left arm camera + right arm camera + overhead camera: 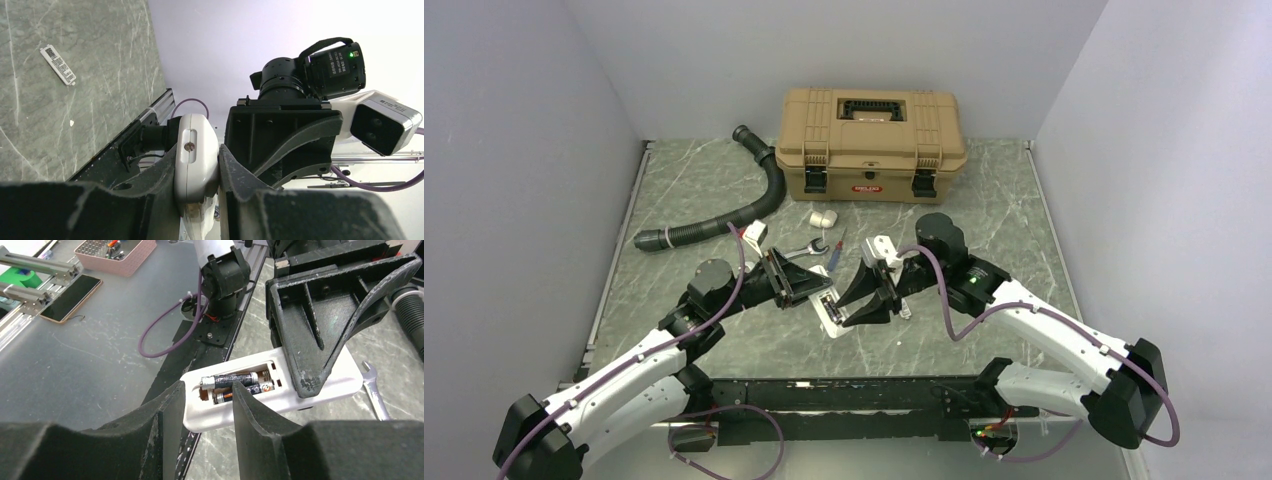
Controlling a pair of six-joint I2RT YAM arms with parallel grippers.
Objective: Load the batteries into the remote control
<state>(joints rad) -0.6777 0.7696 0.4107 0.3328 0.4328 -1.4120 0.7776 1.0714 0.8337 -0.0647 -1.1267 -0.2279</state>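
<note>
The remote control [280,399], a slim white handset, is held above the table with its open battery bay facing up. Two batteries [231,380] lie side by side in the bay. My left gripper [196,172] is shut on the remote control's [195,150] body, one finger [325,325] crossing its far half. My right gripper [206,402] stands open at the remote's near end, its right fingertip [239,388] resting on the nearer battery. From above, both grippers [819,290] [871,300] meet over the remote [829,312] at the table's middle.
A tan toolbox [872,130] stands at the back, a black ribbed hose [734,215] to its left. A wrench [807,249], a stubby white cylinder [824,217] and a red-and-blue stick [836,252] lie behind the grippers. A small printed white strip [59,64] lies on the table.
</note>
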